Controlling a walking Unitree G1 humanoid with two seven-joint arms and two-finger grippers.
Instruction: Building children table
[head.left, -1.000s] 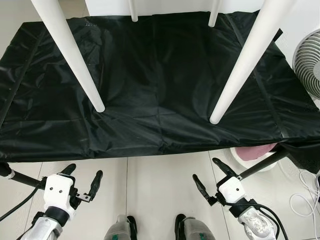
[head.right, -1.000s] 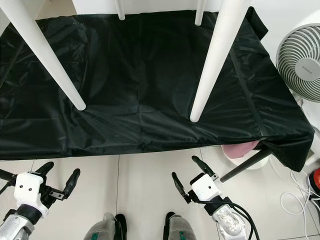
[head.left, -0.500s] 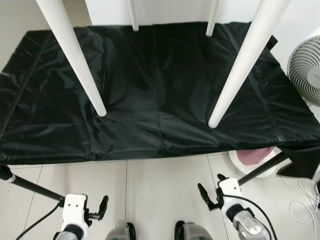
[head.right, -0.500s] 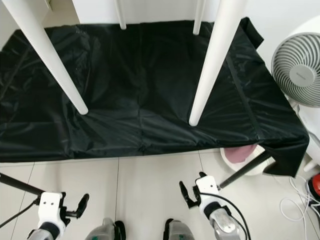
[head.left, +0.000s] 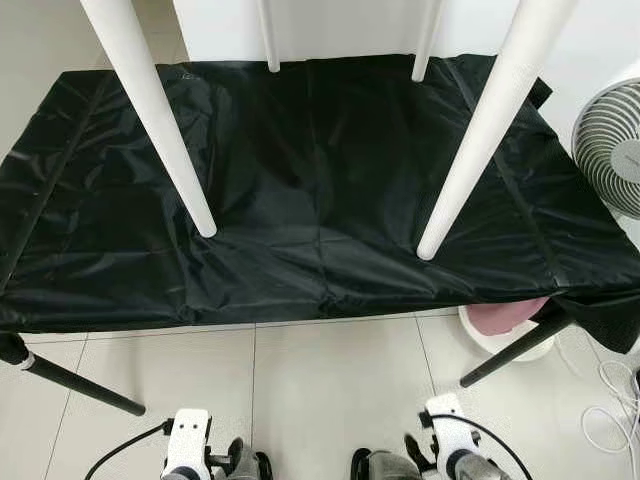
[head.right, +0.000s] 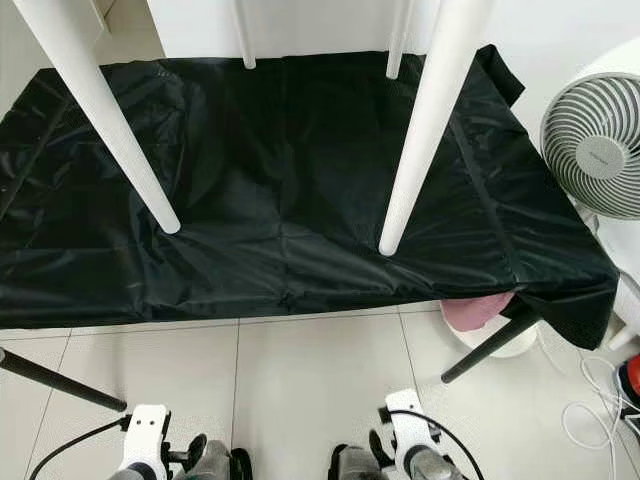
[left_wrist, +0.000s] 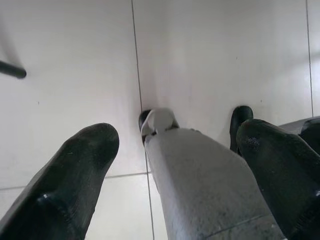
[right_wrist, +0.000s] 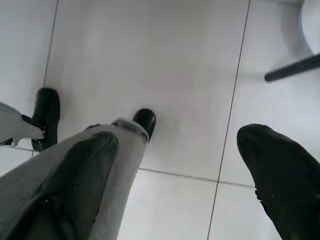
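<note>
The white children's table stands on a platform covered with black cloth (head.left: 320, 150). Two of its near legs, left (head.left: 160, 120) and right (head.left: 480, 130), rest their tips on the cloth. Two far legs (head.left: 268, 40) touch it at the back. Both arms hang low over the tiled floor in front of the platform, well short of the table. My left wrist (head.left: 190, 440) and right wrist (head.left: 445, 420) sit at the bottom edge. The left gripper (left_wrist: 175, 135) is open and holds nothing. The right gripper (right_wrist: 177, 140) is open too. My own grey legs show beyond the fingers.
A white fan (head.left: 612, 150) stands at the right. A pink-and-white basin (head.left: 500, 322) sits under the cloth's right corner. Black stand legs slant to the floor at left (head.left: 75, 380) and right (head.left: 510, 350). White cable (head.left: 612, 400) lies at the far right.
Both arms have dropped and drawn back to the bottom edge, fingers still apart. The view has shifted slightly; the table and cloth stay put.
</note>
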